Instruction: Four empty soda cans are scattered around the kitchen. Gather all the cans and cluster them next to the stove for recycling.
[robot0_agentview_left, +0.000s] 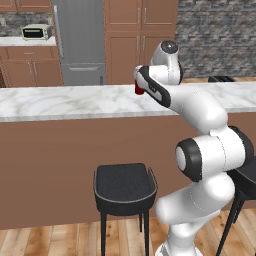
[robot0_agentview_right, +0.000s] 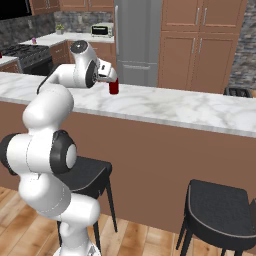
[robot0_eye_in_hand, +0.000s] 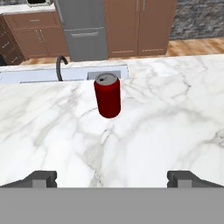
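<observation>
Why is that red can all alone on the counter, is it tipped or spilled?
Nothing spilled. The red soda can stands upright on the marble counter near the sink, across the kitchen from the stove. The gripper is open.

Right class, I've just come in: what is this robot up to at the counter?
The white arm reaches over the marble counter toward a red soda can that stands upright near the sink. Its claw is open, fingers spread wide, short of the can and not touching it. Nothing is held yet. The stove sits across the kitchen.
</observation>
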